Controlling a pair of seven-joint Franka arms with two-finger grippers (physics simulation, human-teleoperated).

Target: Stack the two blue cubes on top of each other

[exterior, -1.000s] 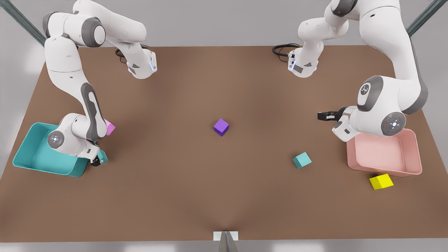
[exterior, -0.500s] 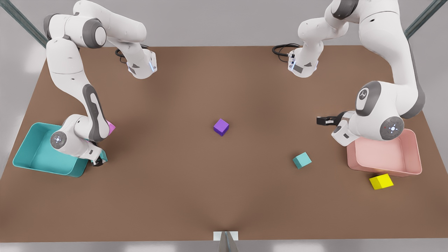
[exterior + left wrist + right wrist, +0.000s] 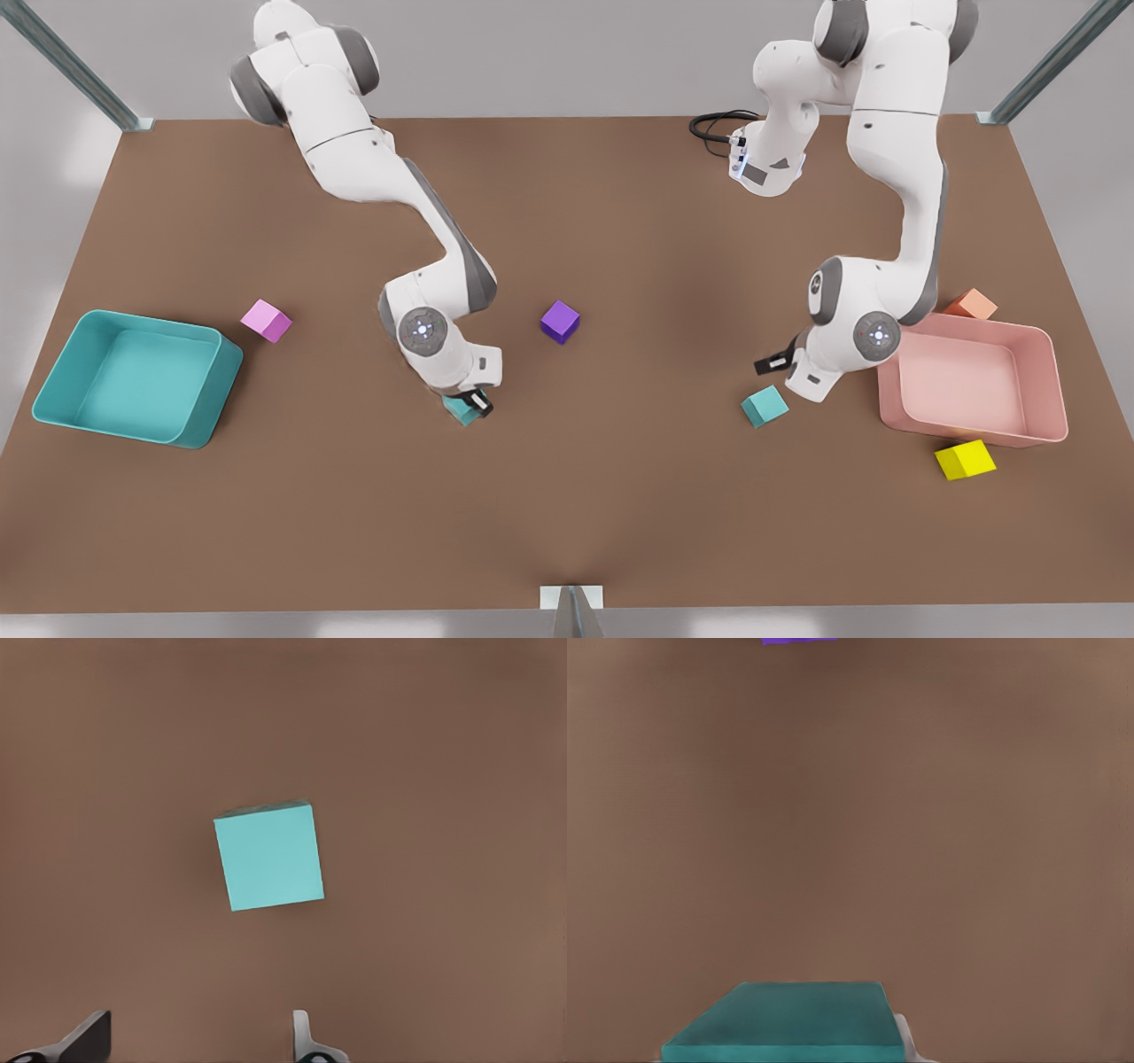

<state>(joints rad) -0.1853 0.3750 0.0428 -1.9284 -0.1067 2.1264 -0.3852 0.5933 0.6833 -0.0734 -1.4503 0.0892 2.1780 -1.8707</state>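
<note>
The brown table (image 3: 620,514) carries a teal bin (image 3: 53,390) and a pink bin (image 3: 1054,381). The right pincer (image 3: 474,403) is clamped on one blue cube (image 3: 459,410) near the purple cube (image 3: 560,321). The left pincer (image 3: 772,363), fingers apart, hovers over the other blue cube (image 3: 765,406).

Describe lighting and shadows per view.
Front view: even light, faint shadow beside the free small teal cube near the open left tool. Left wrist view: that cube's top bright. Right wrist view: second teal cube, gripped by right tool, darker.
</note>
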